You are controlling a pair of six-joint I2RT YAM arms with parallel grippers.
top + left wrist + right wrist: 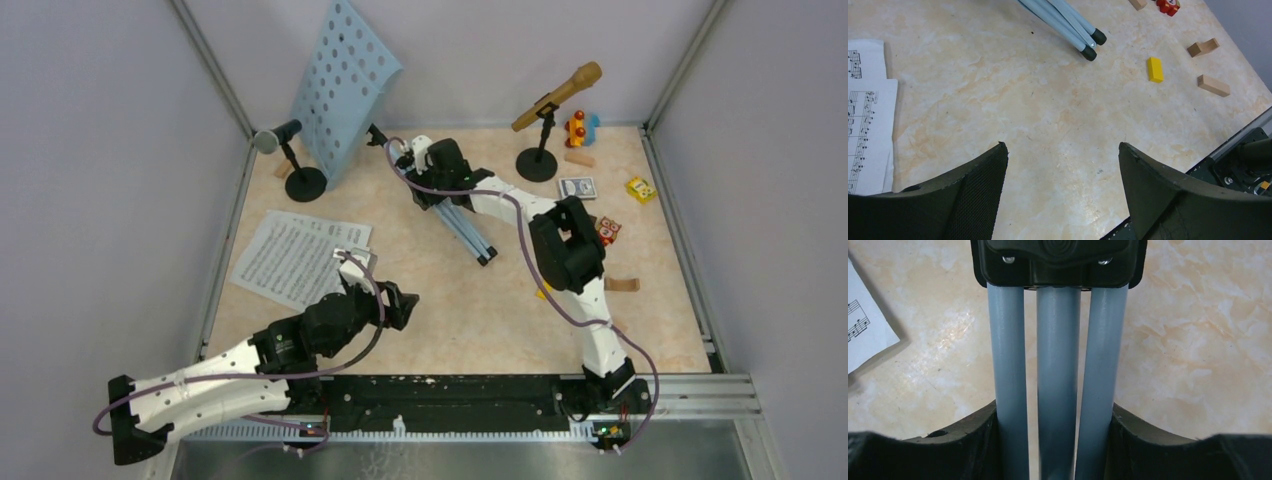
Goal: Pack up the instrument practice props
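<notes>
The light blue music desk [342,90] leans up at the far left, with its grey tripod legs [1058,340] folded together and pointing near-right. The right gripper [1054,410] has a finger on each outer leg and looks clamped on, as far as I can tell. The left gripper [1062,150] hangs spread wide over bare table [480,310], just right of the music sheets [300,255] edge, with roomy floor around it.

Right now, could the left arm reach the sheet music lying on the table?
Probably yes. The sheet music lies flat right beside the left gripper, whose jaws stand open and empty, and nothing lies between them. The stand legs, clamped in the right gripper, are off to the other side.
</notes>
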